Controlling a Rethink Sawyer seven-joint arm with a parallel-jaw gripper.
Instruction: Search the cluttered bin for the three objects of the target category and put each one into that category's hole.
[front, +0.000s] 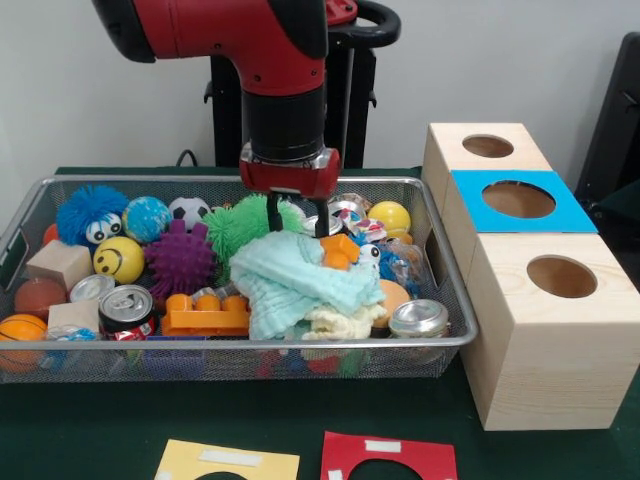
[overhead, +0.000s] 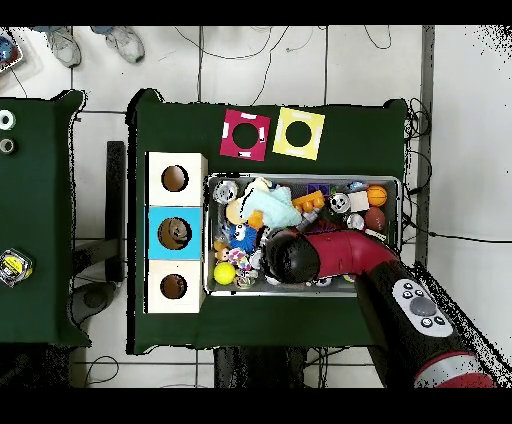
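The silver wire-mesh bin (front: 300, 343) is full of clutter: a mint cloth (front: 290, 280), a green spiky ball (front: 235, 225), a purple spiky ball (front: 180, 258), a yellow smiley ball (front: 117, 258), drink cans (front: 127, 310), an orange brick (front: 205, 315) and a yellow ball (front: 390, 217). My gripper (front: 320, 228) hangs down into the bin's middle, just above the cloth's far edge. In the overhead view the arm (overhead: 330, 255) covers it over the bin (overhead: 300, 178). Three wooden boxes, each with a round hole, stand beside the bin; the middle one carries a blue card (front: 470, 200).
The near wooden box (front: 540, 350) and the far one (front: 445, 150) flank the blue-topped box; all three show in the overhead view (overhead: 175, 232). A yellow card (front: 225, 462) and a red card (front: 390, 455) with holes lie on the green table before the bin.
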